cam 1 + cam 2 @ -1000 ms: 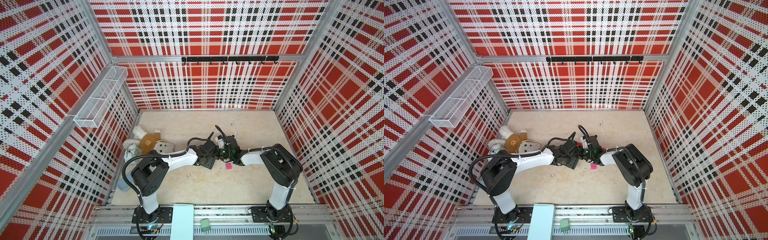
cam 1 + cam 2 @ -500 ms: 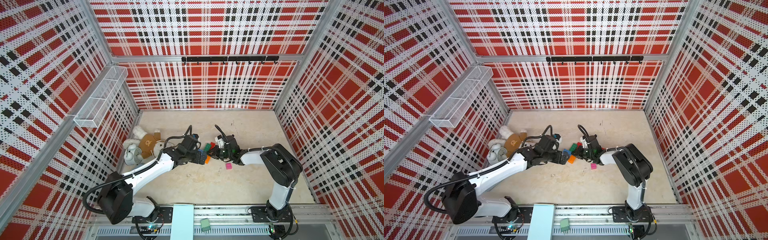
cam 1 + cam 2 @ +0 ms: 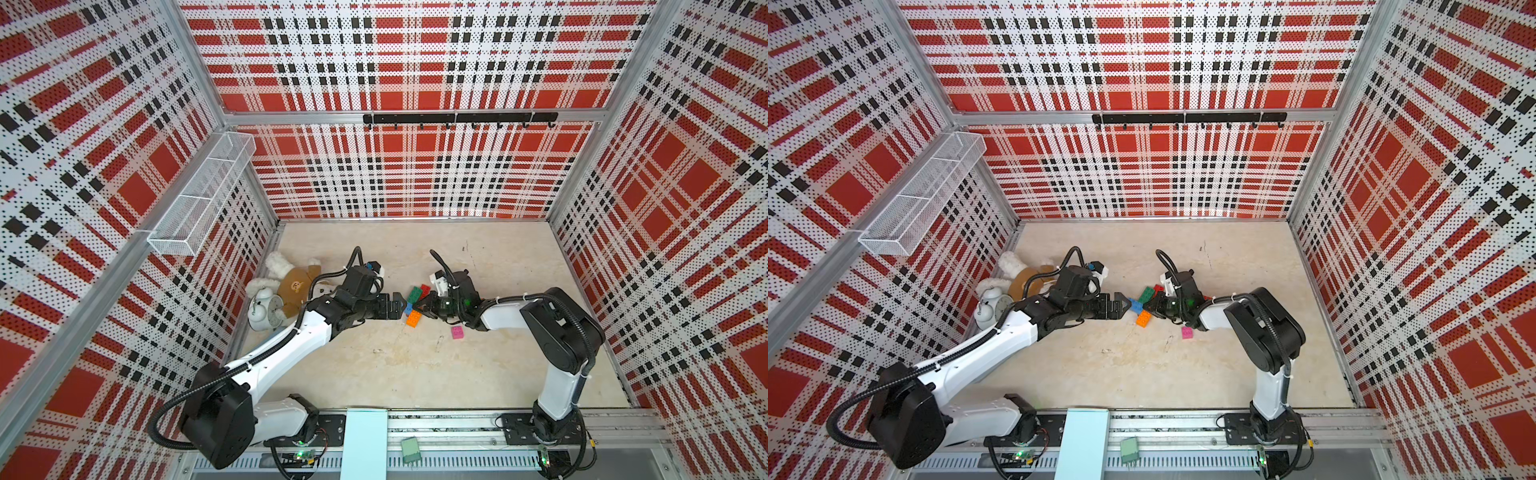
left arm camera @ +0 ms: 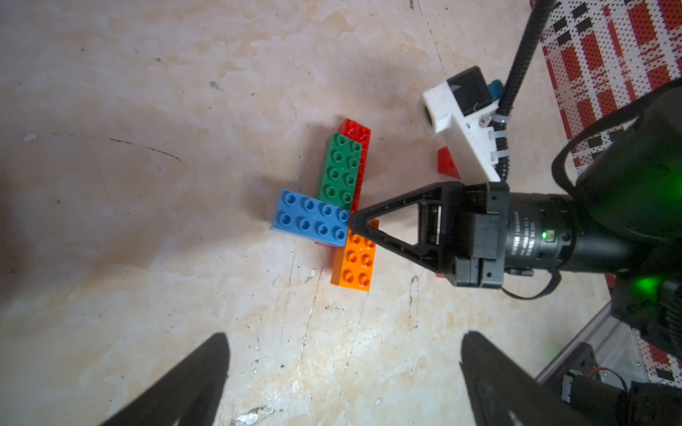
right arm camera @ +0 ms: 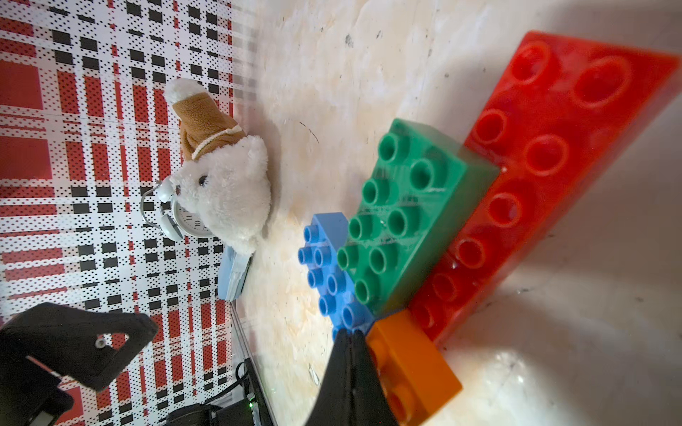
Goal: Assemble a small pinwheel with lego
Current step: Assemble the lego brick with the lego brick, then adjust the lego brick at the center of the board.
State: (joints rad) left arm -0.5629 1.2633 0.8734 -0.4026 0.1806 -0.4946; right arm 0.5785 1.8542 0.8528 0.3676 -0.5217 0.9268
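Observation:
The pinwheel (image 3: 413, 305) lies mid-table as a flat cluster of joined lego: a green brick (image 4: 340, 170), a blue brick (image 4: 313, 217) and an orange brick (image 4: 356, 263) sit on red bricks (image 5: 546, 147). My right gripper (image 4: 352, 221) is shut, its tip touching the spot where blue, green and orange meet; the same gripper shows in the right wrist view (image 5: 348, 335) and in a top view (image 3: 1148, 309). My left gripper (image 4: 343, 369) is open and empty, just left of the cluster in a top view (image 3: 400, 306). A pink square brick (image 3: 457, 332) lies loose by the right arm.
A white teddy bear (image 3: 297, 286) and an alarm clock (image 3: 264, 309) lie against the left wall. A wire basket (image 3: 199, 199) hangs on that wall and a black hook rail (image 3: 457, 118) on the back wall. Plaid walls close three sides.
My left arm has drawn back to the left off the bricks and its jaws have opened, uncovering the cluster. The right gripper has stayed shut in place.

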